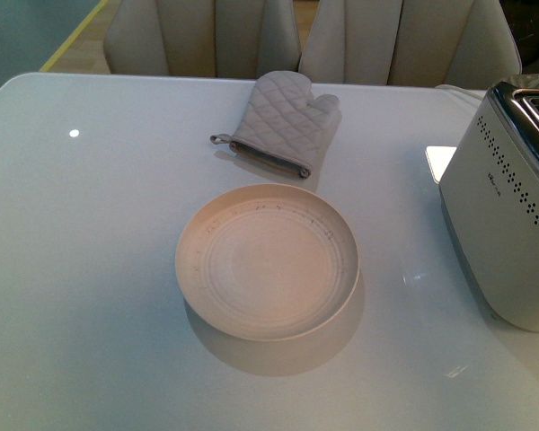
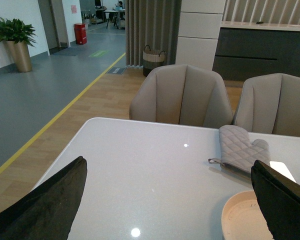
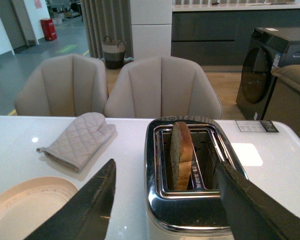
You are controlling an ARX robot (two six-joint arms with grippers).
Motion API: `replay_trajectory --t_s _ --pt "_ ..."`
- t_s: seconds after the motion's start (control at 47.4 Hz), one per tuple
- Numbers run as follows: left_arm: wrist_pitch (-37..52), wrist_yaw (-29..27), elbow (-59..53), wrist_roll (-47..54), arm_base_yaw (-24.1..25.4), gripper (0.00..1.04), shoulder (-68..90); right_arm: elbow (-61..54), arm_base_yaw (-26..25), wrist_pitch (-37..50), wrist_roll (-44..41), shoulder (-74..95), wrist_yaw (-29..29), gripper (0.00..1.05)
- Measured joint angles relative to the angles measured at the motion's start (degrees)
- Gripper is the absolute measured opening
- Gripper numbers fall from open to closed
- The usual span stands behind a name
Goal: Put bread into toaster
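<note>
The white toaster (image 1: 510, 211) stands at the table's right edge, dotted side toward the plate. In the right wrist view its chrome slotted top (image 3: 187, 170) shows the bread (image 3: 181, 155) standing on edge in one slot, the upper part sticking out. My right gripper (image 3: 165, 205) hangs open high above the table in front of the toaster, holding nothing. My left gripper (image 2: 170, 200) is open and empty above the table's left part. Neither arm appears in the front view.
A round cream plate (image 1: 268, 260) sits empty mid-table. A grey quilted oven mitt (image 1: 283, 121) lies behind it. Beige chairs (image 1: 207, 36) stand along the far edge. The table (image 1: 81, 269) is glossy white.
</note>
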Motion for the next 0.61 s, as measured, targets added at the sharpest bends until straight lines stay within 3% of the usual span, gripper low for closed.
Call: replay_trajectory --t_s 0.19,0.612 --pt "0.0 0.0 0.0 0.0 0.0 0.98 0.0 0.0 0.0 0.0 0.0 0.0 0.0 0.97" --pt "0.0 0.0 0.0 0.0 0.0 0.98 0.0 0.0 0.0 0.0 0.0 0.0 0.0 0.96"
